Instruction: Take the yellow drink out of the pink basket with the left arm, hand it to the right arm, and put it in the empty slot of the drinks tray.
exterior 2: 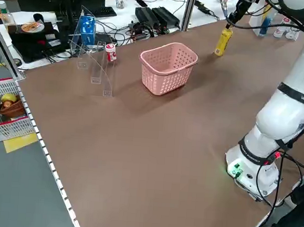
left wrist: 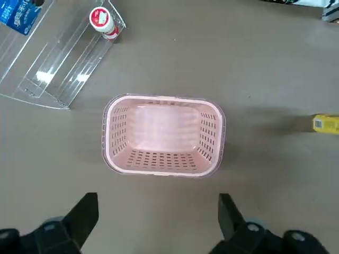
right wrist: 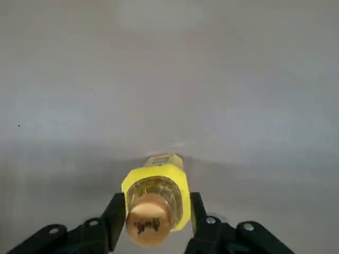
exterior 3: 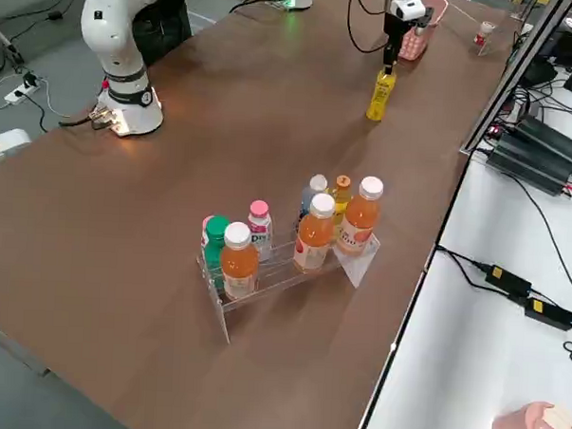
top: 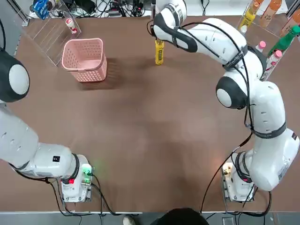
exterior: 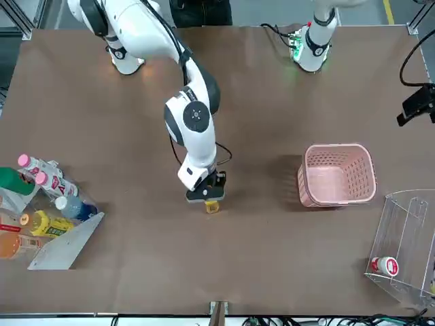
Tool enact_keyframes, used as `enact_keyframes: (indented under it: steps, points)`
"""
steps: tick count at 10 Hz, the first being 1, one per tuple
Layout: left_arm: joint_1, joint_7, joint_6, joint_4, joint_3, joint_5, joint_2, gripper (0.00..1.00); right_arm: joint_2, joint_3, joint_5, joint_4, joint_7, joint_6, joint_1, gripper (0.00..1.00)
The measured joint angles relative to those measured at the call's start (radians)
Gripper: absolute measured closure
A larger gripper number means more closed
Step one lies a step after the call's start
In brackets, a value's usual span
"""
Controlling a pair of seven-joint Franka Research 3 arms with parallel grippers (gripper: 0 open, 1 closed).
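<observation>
Yellow drink [top: 159, 52], tan-capped, upright on bare table [top: 150, 140] at basket's [top: 86, 59] three o'clock, well apart, neck between right gripper's [right wrist: 153, 214] narrowed fingers, grip uncertain; left gripper [left wrist: 156, 217] spread wide above basket.

Brown table [top: 154, 140] — pink basket [top: 86, 59], yellow drink [top: 159, 51], drinks tray [exterior 3: 284, 262], clear rack [top: 51, 35].

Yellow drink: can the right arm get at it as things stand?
Probably yes. The right gripper is already down over the yellow drink, one finger on either side of its neck, and the bottle stands alone on open table, well apart from the pink basket.
</observation>
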Motion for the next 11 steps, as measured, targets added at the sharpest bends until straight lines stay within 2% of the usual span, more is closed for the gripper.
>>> enact_keyframes:
  steps: [4,5,6,7,11]
  points:
    - [0.004,0.0,-0.045,0.0,-0.008,0.0,-0.019,0.0,0.0,0.0,0.0,0.0,0.001,-0.001,0.004,0.5]
    - [0.004,0.0,-0.056,0.0,-0.012,0.0,-0.021,0.0,0.0,0.0,0.0,0.0,0.001,-0.001,0.004,0.53]
    - [0.004,0.0,-0.057,0.0,-0.014,0.0,-0.021,0.0,0.0,0.0,0.0,0.0,0.001,-0.001,0.004,0.61]
    - [0.004,0.0,-0.057,0.0,-0.015,0.0,-0.021,0.0,0.0,0.0,0.0,0.001,0.001,-0.001,0.004,0.65]
    - [0.004,0.001,-0.057,-0.002,-0.014,0.0,-0.021,0.0,0.0,-0.001,0.002,0.003,0.001,-0.001,0.004,0.66]
